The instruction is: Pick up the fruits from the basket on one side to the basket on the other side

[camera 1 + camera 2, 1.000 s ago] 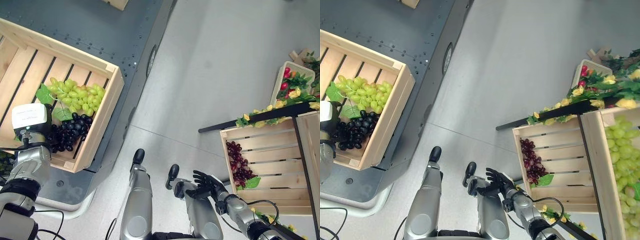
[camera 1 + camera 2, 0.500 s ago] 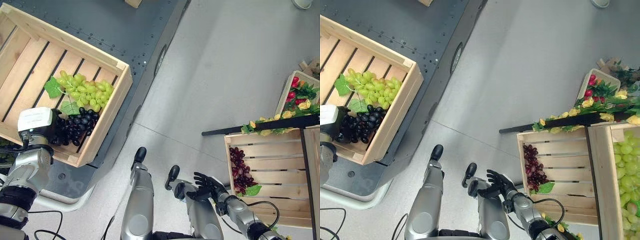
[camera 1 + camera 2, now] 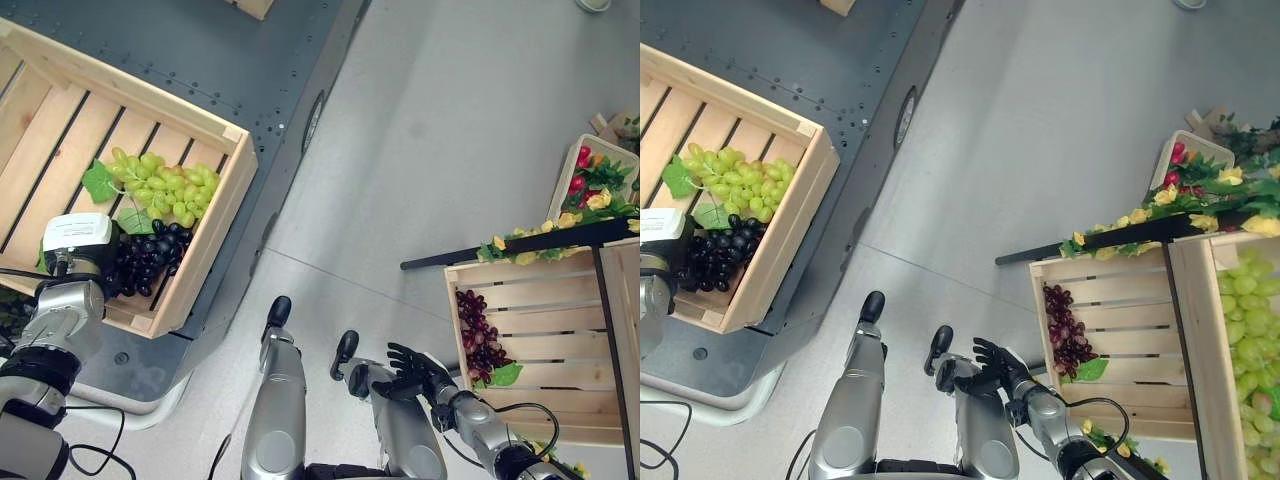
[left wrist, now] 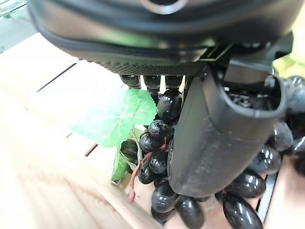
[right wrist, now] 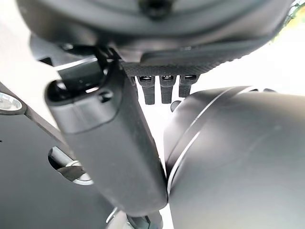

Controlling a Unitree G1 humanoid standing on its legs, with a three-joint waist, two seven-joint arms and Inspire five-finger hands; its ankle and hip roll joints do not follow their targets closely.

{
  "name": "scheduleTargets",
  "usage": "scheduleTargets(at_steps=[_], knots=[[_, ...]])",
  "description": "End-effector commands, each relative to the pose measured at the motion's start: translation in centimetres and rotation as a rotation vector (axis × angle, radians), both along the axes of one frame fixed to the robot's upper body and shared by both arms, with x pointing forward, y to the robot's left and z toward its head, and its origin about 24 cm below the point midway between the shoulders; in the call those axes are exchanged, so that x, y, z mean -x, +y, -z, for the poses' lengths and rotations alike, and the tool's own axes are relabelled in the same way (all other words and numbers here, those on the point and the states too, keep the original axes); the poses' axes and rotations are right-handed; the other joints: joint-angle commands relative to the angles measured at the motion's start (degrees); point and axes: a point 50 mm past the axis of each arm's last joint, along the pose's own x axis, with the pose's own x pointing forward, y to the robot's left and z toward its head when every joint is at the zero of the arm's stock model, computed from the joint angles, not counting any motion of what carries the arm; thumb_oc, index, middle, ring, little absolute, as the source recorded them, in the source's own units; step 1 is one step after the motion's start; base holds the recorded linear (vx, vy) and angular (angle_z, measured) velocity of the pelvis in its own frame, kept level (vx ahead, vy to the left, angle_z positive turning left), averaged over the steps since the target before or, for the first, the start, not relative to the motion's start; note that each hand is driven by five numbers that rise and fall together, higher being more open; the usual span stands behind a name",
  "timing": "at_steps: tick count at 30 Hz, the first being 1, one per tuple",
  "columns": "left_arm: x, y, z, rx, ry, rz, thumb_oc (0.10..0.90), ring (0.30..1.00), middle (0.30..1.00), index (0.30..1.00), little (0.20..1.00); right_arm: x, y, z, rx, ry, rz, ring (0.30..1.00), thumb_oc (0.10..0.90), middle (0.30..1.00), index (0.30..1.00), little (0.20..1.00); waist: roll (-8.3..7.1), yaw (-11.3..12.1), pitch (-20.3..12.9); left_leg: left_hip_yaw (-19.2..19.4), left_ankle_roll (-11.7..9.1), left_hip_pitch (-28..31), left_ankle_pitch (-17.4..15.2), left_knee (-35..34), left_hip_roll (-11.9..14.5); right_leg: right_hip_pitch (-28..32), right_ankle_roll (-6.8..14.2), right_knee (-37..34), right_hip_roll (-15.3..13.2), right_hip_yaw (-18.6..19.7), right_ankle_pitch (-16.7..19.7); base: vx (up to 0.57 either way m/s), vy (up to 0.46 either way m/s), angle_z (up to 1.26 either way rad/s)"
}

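Note:
A wooden crate on my left holds a bunch of green grapes and a bunch of black grapes with a green leaf. My left hand reaches into this crate at the black bunch. Its thumb lies across the grapes and its fingers stay straight behind them. The bunch rests on the crate's slats. On my right a second wooden crate holds red grapes. My right hand hangs low, left of that crate, open and holding nothing.
The left crate stands on a dark grey metal platform. A black bar with yellow flowers and leaves runs above the right crate. Beyond it sits a small box of red and yellow fruit. Another crate with green grapes is at far right.
The whole picture has shifted with the camera. My left hand stays at the black grapes and my right hand has not moved.

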Motion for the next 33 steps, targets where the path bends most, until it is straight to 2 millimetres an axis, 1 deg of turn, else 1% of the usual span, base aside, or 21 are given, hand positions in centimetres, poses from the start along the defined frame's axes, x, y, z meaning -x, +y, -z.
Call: scheduleTargets(at_steps=[1, 4, 11, 12, 13, 21, 29, 30, 32, 33], knots=[[0.9, 1.0, 1.5, 0.004, 0.035, -0.117, 0.800, 0.900, 0.900, 0.900, 0.900, 3.0, -1.3, 1.3, 0.006, 0.083, -0.013, 0.900, 0.800, 0.900, 0.900, 0.900, 1.35, -1.36, -0.33, 5.98, 6.04, -4.77, -0.05, 2.08, -5.51, 3.75, -2.27, -3.60, 3.60, -1.72, 2.84, -0.01, 0.017, -0.11], [1.4, 1.4, 3.5, 0.003, 0.091, -0.208, 0.800, 0.900, 0.900, 0.900, 0.900, 2.6, -0.9, 1.2, 0.006, 0.082, -0.020, 0.900, 0.800, 0.900, 0.900, 0.900, 0.87, -1.65, -0.33, 5.95, 6.00, -4.73, -0.02, 2.07, -5.40, 3.93, -2.28, -3.73, 3.66, -1.48, 2.93, -0.01, 0.015, -0.05], [2.0, 1.4, 5.8, 0.007, 0.136, -0.269, 0.800, 0.900, 0.900, 0.900, 0.900, 2.0, -0.3, 1.0, 0.002, 0.076, -0.038, 0.900, 0.800, 0.900, 0.900, 0.900, 0.07, -2.05, -0.33, 6.07, 6.12, -4.70, -0.04, 2.06, -5.06, 3.90, -2.38, -3.81, 3.69, -1.34, 3.01, 0.00, 0.002, -0.02], [2.0, 1.2, 6.1, 0.001, 0.134, -0.262, 0.780, 0.869, 0.869, 0.869, 0.869, 1.8, -0.2, 1.0, 0.004, 0.074, -0.037, 0.900, 0.800, 0.900, 0.900, 0.900, 0.03, -2.13, -0.33, 6.10, 6.20, -4.66, 0.00, 1.93, -5.06, 3.82, -2.43, -3.72, 3.70, -1.28, 2.96, -0.01, 0.015, -0.09], [2.0, 1.2, 6.5, 0.000, 0.124, -0.260, 0.400, 0.300, 0.300, 0.300, 0.300, 1.7, -0.2, 0.9, 0.007, 0.072, -0.039, 0.900, 0.800, 0.900, 0.900, 0.900, 0.05, -2.22, -0.33, 6.08, 6.25, -4.57, -0.01, 1.88, -5.04, 3.75, -2.49, -3.61, 3.68, -1.26, 2.89, -0.01, 0.019, -0.07], [2.0, 0.9, 6.5, -0.004, 0.072, -0.242, 0.400, 0.300, 0.300, 0.300, 0.300, 1.6, -0.6, 0.8, 0.025, 0.068, -0.040, 0.900, 0.800, 0.900, 0.900, 0.900, 0.61, -2.52, -0.33, 6.27, 6.24, -4.56, 0.22, 1.64, -5.13, 3.49, -2.66, -3.63, 3.60, -0.89, 2.85, 0.00, 0.002, 0.00], [2.0, 1.3, 5.2, -0.037, -0.012, -0.229, 0.400, 0.300, 0.300, 0.300, 0.300, 1.7, -1.0, 0.9, 0.029, 0.068, -0.024, 0.900, 0.800, 0.900, 0.900, 0.900, 1.40, -2.00, -0.33, 6.13, 6.01, -4.16, 0.47, 1.34, -5.40, 3.91, -2.69, -3.68, 3.38, -1.07, 2.72, 0.00, 0.000, 0.00], [2.2, 1.6, 4.6, -0.041, -0.029, -0.236, 0.400, 0.300, 0.300, 0.300, 0.300, 1.8, -1.0, 0.9, 0.029, 0.067, -0.014, 0.900, 0.800, 0.900, 0.900, 0.900, 1.68, -1.74, -0.33, 6.09, 6.05, -3.92, 0.51, 1.14, -5.48, 4.18, -2.71, -3.77, 3.31, -1.16, 2.62, 0.00, 0.000, 0.00], [2.4, 1.8, 4.3, -0.050, -0.050, -0.237, 0.400, 0.300, 0.300, 0.300, 0.300, 1.9, -1.1, 0.9, 0.029, 0.067, -0.009, 0.900, 0.800, 0.900, 0.900, 0.900, 1.93, -1.59, -0.33, 5.99, 6.02, -3.60, 0.57, 0.96, -5.60, 4.52, -2.69, -3.97, 3.30, -1.17, 2.62, 0.00, -0.015, 0.01], [2.5, 2.0, 3.8, -0.066, -0.072, -0.236, 0.400, 0.300, 0.300, 0.300, 0.300, 1.9, -1.2, 1.0, 0.028, 0.066, -0.003, 0.900, 0.800, 0.900, 0.900, 0.900, 2.18, -1.36, -0.33, 5.92, 5.96, -3.40, 0.61, 0.85, -5.69, 4.77, -2.74, -4.08, 3.29, -1.22, 2.56, 0.01, -0.026, 0.03]])
